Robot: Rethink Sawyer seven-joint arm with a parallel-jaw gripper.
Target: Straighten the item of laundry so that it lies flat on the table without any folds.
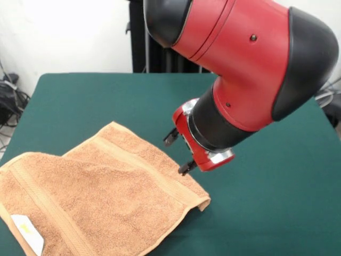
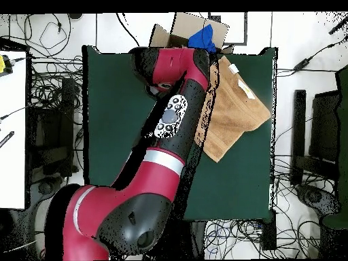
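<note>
One folded towel (image 1: 101,197), end effector (image 1: 178,154) poised above its edge

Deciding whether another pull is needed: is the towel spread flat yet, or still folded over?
Still folded. In the front view the towel has one flap lying over the rest, its edge a diagonal ridge across the cloth. The gripper hovers by its corner.

Nothing here can be read. The white tag (image 1: 27,232) on the towel (image 1: 101,197), down at seven o'clock, carries a faint yellowish mark, too blurred to tell as letters.
</note>
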